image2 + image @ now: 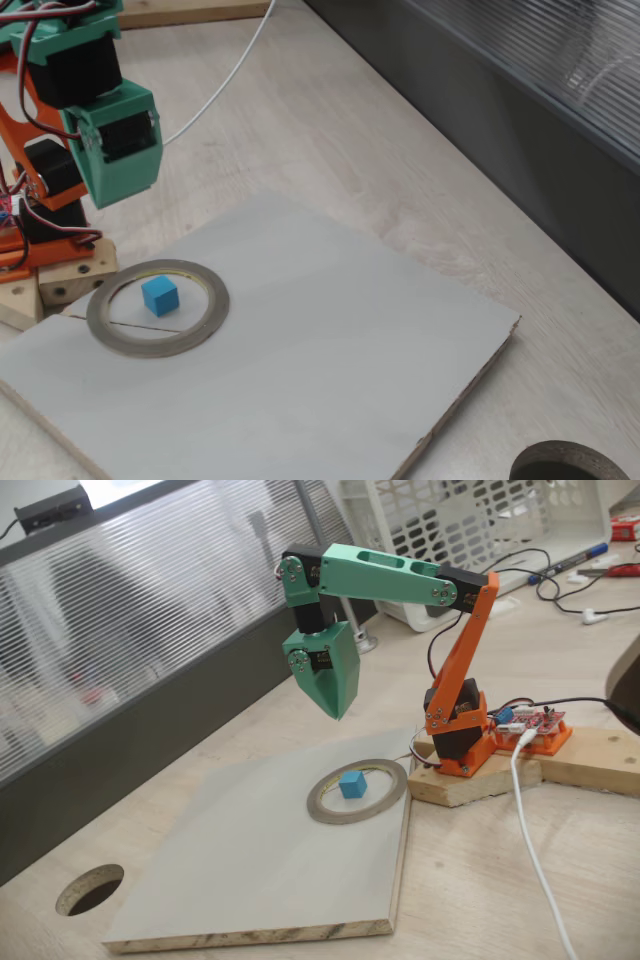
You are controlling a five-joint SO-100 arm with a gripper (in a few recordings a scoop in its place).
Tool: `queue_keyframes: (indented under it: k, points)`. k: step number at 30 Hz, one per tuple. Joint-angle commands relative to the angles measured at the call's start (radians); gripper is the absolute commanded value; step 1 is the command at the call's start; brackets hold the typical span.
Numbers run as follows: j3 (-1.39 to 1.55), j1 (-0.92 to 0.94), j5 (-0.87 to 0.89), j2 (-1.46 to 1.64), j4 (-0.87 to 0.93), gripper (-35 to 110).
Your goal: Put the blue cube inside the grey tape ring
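**A:** Cube position first, please — where is it sitting from your side?

**B:** I'm seeing the tiny bright cyan-blue cube (351,784) lying flat on the pale grey board (250,870), inside the opening of the thin grey-tan tape ring (322,807). In both fixed views it is sitting clear of the yellowish inner rim, not touching it.

**A:** And the gripper?

**B:** I'm holding the green two-finger gripper (338,712) up in the air, pointing down, with nothing in it. The fingers are reading as one closed wedge coming to a point, so I'm calling them together. The cube is lying below the tip and slightly toward the orange base (458,742), well apart from it.

**A:** So what is the next move turning on?

**B:** I'm judging the placing as done: the cube is resting in the ring and the gripper is off it. Only a retreat is remaining, and going straight up or back is keeping the tip away from the ring.

**A:** Anything standing in the way?

**B:** Nothing near. The white cable (530,820) is running past the wooden base block (470,785), and the dark round hole in the tabletop (90,889) is lying well apart, off the board's corner.
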Motion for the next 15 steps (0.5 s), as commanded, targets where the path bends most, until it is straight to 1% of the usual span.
queue_keyframes:
  k: [1,3,8,13,15]
  points:
    - [-0.006,0.012,0.003,0.011,0.018,1]
    - [-0.005,0.038,0.003,0.011,0.018,1]
    - [0.018,0.199,0.000,0.011,0.006,1]
    - [0.239,0.222,0.000,0.026,-0.008,1]
    - [0.259,0.224,0.000,0.029,-0.054,1]
